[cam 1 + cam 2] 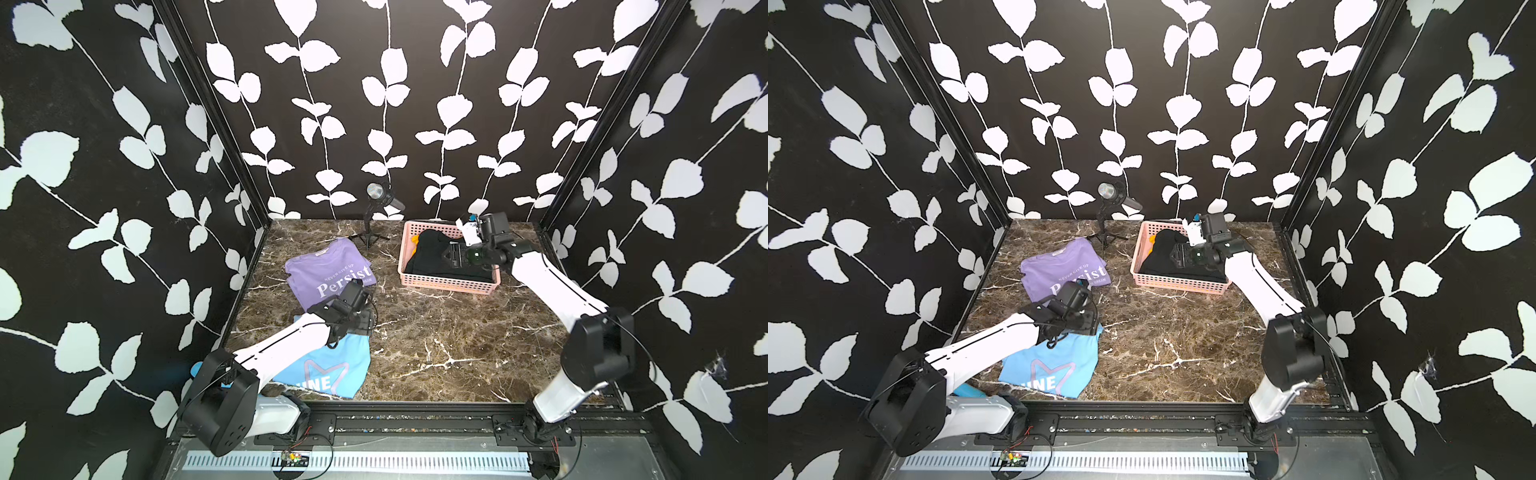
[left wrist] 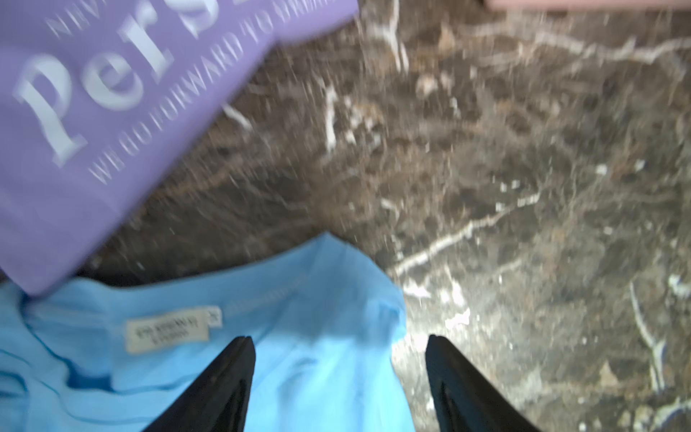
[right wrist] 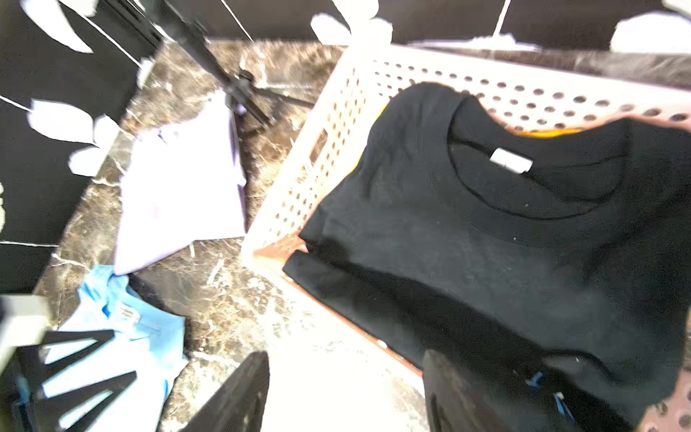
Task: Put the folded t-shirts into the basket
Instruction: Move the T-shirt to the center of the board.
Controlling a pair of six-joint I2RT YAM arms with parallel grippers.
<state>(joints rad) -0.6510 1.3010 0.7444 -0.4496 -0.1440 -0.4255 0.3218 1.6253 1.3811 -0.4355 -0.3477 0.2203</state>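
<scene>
Left claw: black fingers spread wide, gripping nothing, poised over collar end of light blue folded cloth tee with star outline.
Purple folded cloth tee with white "Persist": flat just beyond left claw, one corner meeting blue tee's collar end.
Right claw: fingers parted, nothing clamped between them, hovering above one edge of basket.
Rectangular pale pink perforated plastic basket: directly beneath right claw, well apart from left claw.
Black folded cloth tee: in basket under right claw, rumpled, all of it within rim.
Yellow folded cloth tee: only a sliver showing beneath black tee, by basket wall farthest from right claw.
Brown marble-patterned tabletop: beneath both claws.
</scene>
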